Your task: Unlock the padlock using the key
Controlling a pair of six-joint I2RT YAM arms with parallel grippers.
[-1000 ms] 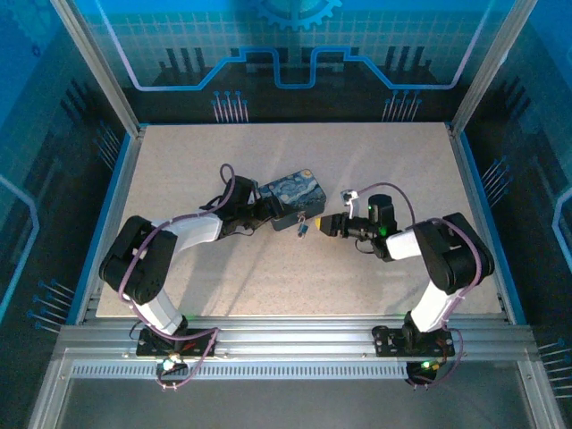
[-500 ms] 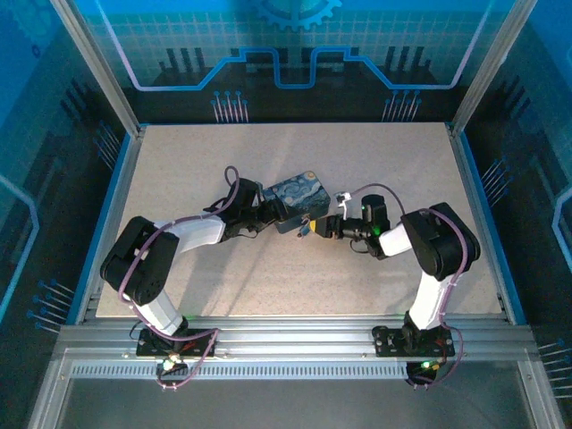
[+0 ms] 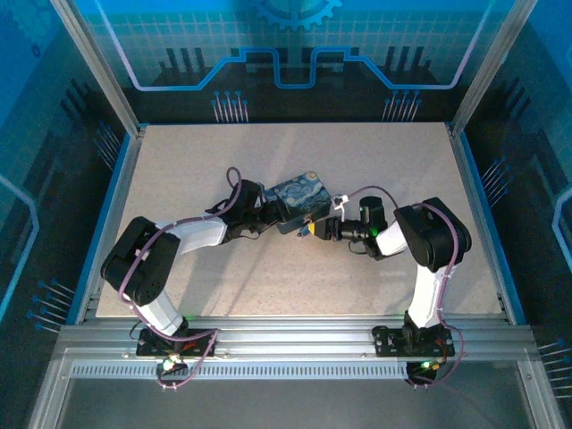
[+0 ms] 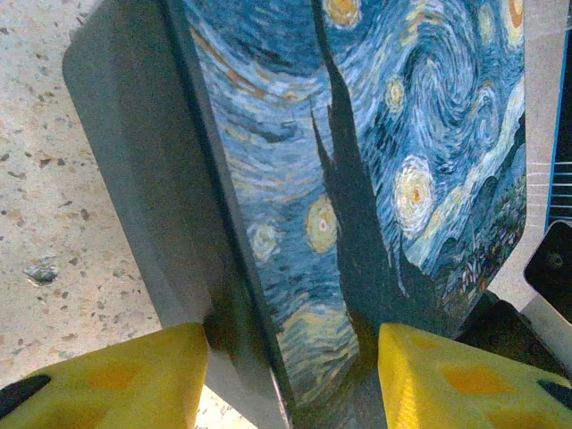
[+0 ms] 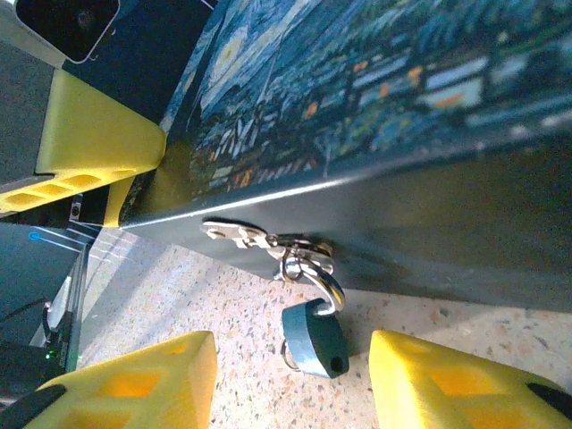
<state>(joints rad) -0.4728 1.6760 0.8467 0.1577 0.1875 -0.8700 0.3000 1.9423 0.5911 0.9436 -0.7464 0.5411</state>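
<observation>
The Starry Night tin (image 3: 304,197) lies mid-table, and my left gripper (image 3: 275,213) is shut on its left end. In the left wrist view the yellow fingers (image 4: 116,380) press the tin (image 4: 375,161) from its grey side wall and its printed lid. The tiny blue padlock (image 5: 315,338) hangs by its silvery shackle (image 5: 327,288) from the tin's hasp (image 5: 239,236), resting on the table. A thin wire ring (image 5: 285,357) peeks out behind the lock body. My right gripper (image 5: 290,384) stands open, one finger on each side of the padlock without touching it. The key is hidden.
The speckled table (image 3: 268,277) has free room in front of and behind the tin. Raised blue and metal rails (image 3: 114,206) edge the table on the left and right. My left gripper's yellow finger (image 5: 89,147) shows at the tin's far corner.
My right gripper has moved left, closing in on the tin's front side until it straddles the padlock. The left arm and the tin have shifted slightly to the right.
</observation>
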